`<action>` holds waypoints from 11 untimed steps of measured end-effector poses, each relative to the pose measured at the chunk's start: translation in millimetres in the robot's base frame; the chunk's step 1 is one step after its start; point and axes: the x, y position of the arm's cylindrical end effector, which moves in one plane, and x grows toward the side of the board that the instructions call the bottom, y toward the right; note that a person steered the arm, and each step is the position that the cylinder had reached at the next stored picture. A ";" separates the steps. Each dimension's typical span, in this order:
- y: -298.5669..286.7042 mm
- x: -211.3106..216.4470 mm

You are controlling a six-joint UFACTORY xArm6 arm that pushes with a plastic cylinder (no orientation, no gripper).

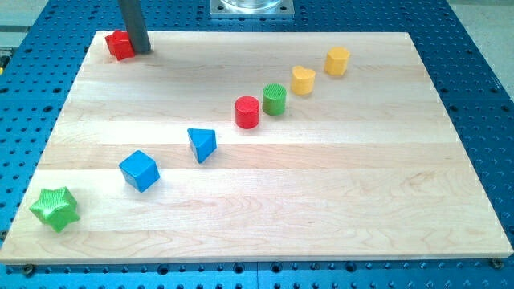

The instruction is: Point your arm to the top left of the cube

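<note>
The blue cube (140,170) lies in the lower left of the frame, well apart from my tip (141,50), which rests on the wooden board (321,185) at the upper left, just beside or touching a red block (120,45) of unclear shape; the rod ends plain, with nothing to open or close. No containers show. Across the board, set on a blue perforated table (482,72), lie a green star (55,208), blue triangular block (202,144), red cylinder (247,111), green cylinder (275,99), yellow heart-like block (303,79) and yellow cylinder (337,60).

Wooden board (321,201): blue cube (140,170), blue wedge (202,144), green star (55,208), red cylinder (247,112).
</note>
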 end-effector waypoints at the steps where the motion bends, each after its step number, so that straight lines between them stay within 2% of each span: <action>1: 36.5 5.6; 6: 60.3 7.4; 7: 100.1 8.1; 8: 112.1 61.6; 9: 75.9 155.8; 10: 21.8 177.6; 11: -30.6 258.1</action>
